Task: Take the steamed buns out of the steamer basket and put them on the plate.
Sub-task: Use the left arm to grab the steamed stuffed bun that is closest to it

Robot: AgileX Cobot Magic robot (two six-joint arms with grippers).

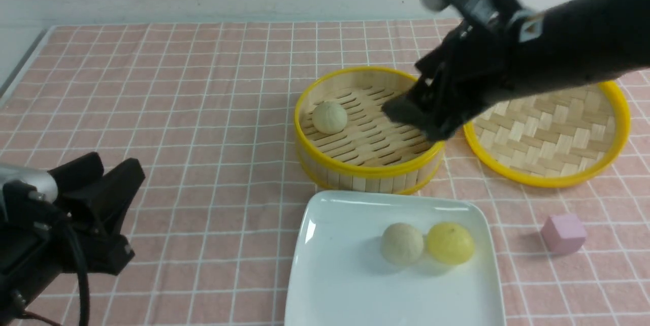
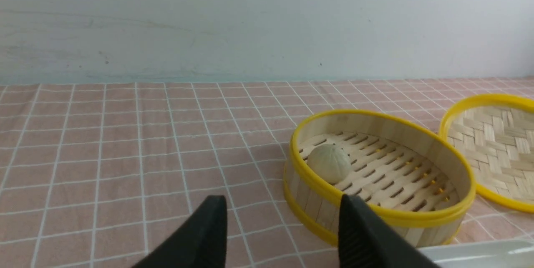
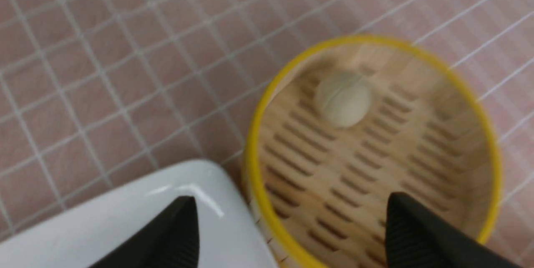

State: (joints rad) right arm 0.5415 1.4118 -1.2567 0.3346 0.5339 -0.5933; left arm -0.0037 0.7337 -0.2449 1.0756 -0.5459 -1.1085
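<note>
The steamed buns are split between two spots. Over on the left, the left gripper (image 2: 283, 218) has its fingers apart with nothing between them, above the tiled tabletop (image 1: 177, 163), well away from every bun. Next along, a pale bun (image 1: 330, 117) sits inside the steamer basket (image 1: 368, 163), near its left wall. Nearer the robot, the plate (image 1: 350, 275) carries a second pale bun (image 1: 402, 244) and, just beside it on its right, the yellow bun (image 1: 450, 243). The right gripper (image 3: 292, 230) is spread wide and empty over the basket's right side, to the right of the bun in there; it's rather blurred, so I can't swear to its exact height. Farther right lie the woven lid (image 1: 553, 128) and, nearer the robot, a pink cube (image 1: 563, 233).
</note>
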